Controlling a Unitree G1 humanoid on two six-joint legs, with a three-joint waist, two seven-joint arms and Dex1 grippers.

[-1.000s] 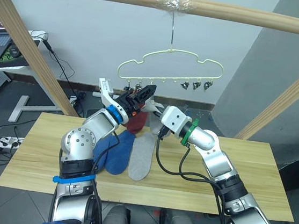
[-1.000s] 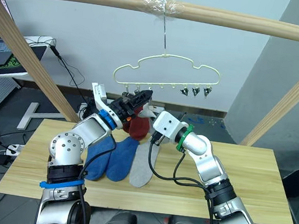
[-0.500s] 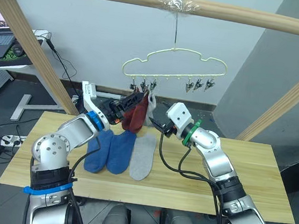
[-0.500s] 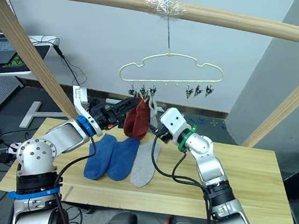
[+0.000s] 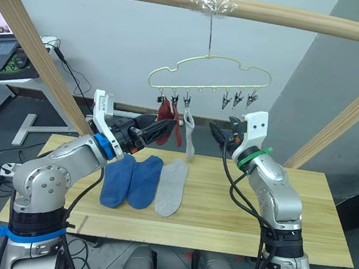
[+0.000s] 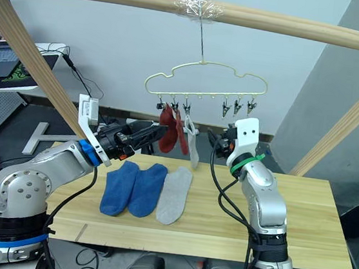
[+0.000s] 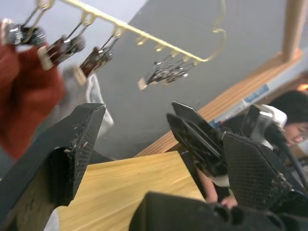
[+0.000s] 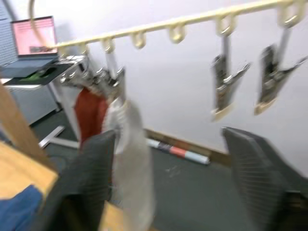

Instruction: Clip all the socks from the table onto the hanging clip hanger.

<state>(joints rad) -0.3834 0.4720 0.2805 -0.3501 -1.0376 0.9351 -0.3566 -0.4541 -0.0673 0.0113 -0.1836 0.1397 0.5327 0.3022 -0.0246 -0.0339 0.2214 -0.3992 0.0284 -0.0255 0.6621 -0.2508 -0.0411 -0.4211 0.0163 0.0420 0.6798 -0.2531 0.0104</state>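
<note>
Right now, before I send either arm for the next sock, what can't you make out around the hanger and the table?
- Red socks: head views, they overlap, so how many hang there is unclear.
- Clips holding them: too small to judge the bite.
- Grey sock on the hanger: right wrist view, blurred.

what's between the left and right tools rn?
The hanging grey sock, clipped beside two red socks, hangs between the open left tool and open right tool, seen in both eye views.
</note>
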